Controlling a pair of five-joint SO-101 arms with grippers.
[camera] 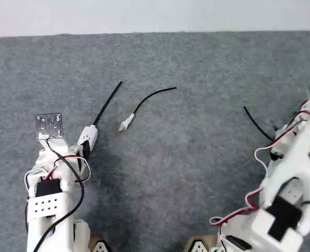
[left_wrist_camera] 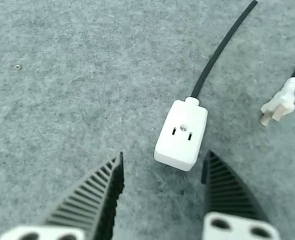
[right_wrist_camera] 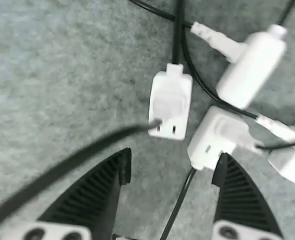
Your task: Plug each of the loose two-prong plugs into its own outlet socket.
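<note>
Our left end effector (left_wrist_camera: 163,167) stands apart, the white outlet socket (left_wrist_camera: 181,132) just off its tips. From above, a loose plug (camera: 126,124) lies at the socket's two o'clock, open desk (camera: 197,157) around it. At three o'clock, our right end effector (right_wrist_camera: 172,165) gapes above tangled plugs (right_wrist_camera: 170,105).

The grey felt table (camera: 197,173) carries a white socket (left_wrist_camera: 181,132) on a black cord (left_wrist_camera: 222,50), a small white plug (left_wrist_camera: 279,104) near it on a thinner cord (camera: 152,97), a tiny screw (left_wrist_camera: 18,66), and, well apart, a tangle of white plugs and sockets (right_wrist_camera: 215,137) with black leads
</note>
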